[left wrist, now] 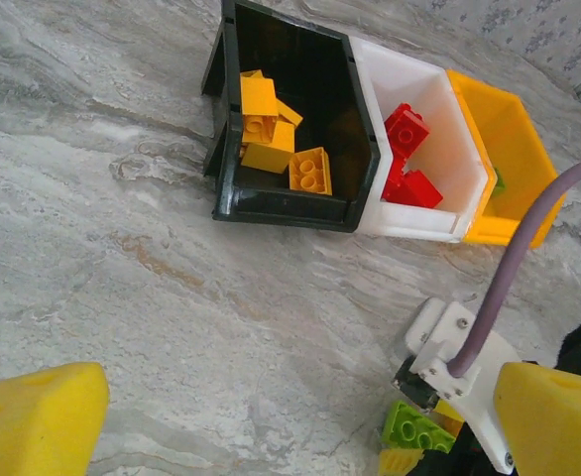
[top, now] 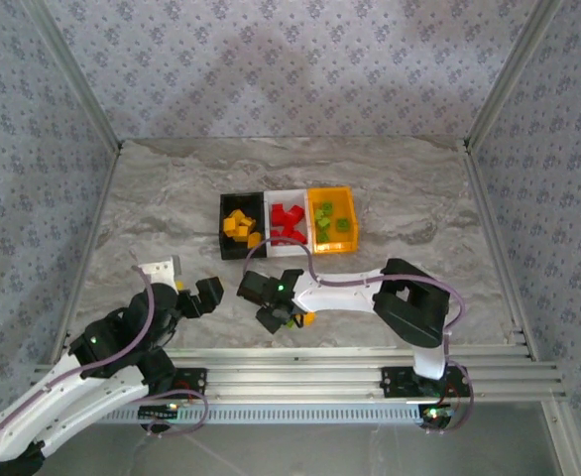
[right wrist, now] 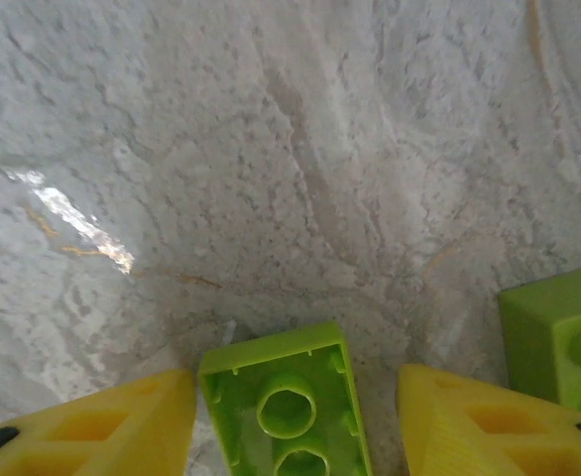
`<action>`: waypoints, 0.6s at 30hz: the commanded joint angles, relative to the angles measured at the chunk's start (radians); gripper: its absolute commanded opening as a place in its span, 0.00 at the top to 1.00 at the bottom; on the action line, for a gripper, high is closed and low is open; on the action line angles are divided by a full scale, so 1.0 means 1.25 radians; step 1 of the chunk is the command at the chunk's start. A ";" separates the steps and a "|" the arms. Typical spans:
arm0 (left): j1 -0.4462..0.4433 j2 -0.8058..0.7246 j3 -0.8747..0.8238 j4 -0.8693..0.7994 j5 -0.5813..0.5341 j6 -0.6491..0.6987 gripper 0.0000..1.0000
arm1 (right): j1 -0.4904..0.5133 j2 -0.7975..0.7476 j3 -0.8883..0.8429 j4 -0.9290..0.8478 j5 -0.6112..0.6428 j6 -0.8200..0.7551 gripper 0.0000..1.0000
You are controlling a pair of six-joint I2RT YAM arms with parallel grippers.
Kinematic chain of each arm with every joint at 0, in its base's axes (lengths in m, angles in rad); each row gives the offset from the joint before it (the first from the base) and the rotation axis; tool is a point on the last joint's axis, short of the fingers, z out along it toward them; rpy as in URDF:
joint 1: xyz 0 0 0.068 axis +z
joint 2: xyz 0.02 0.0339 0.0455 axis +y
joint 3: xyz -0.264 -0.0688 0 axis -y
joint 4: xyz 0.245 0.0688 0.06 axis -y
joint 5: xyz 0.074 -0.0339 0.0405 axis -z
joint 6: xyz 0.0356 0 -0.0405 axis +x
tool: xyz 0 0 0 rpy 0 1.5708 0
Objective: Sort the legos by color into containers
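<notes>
Straddling a lime green brick point(right wrist: 283, 397) on the table point(top: 152, 198), the right gripper point(right wrist: 295, 382) stands unclosed (gap on one side); the left gripper point(left wrist: 295, 416) gapes. The black bin point(top: 224, 223) holds orange-yellow bricks point(top: 239, 226), white bin point(top: 289, 194) red bricks point(top: 289, 220), orange bin point(top: 351, 213) green bricks point(top: 334, 220).

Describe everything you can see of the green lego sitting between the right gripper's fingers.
The green lego is a lime, glossy plastic brick with two round hollows on its upward face; its near end is cut off by the frame. It rests on the marble-look table between the yellow fingers of the right gripper, close against one finger with a visible gap to the other, so not clamped. A second green brick sits apart, beyond that gap-side finger.
</notes>
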 commanded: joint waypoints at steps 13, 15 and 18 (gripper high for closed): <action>0.008 -0.006 0.003 0.008 0.001 0.009 0.00 | -0.006 -0.059 -0.070 0.090 0.032 0.013 0.70; 0.009 -0.006 0.001 0.011 0.004 0.005 0.00 | -0.010 -0.095 -0.081 0.112 0.039 0.018 0.71; 0.010 -0.005 -0.005 0.018 0.008 0.001 0.00 | -0.021 -0.159 -0.097 0.135 0.040 0.033 0.71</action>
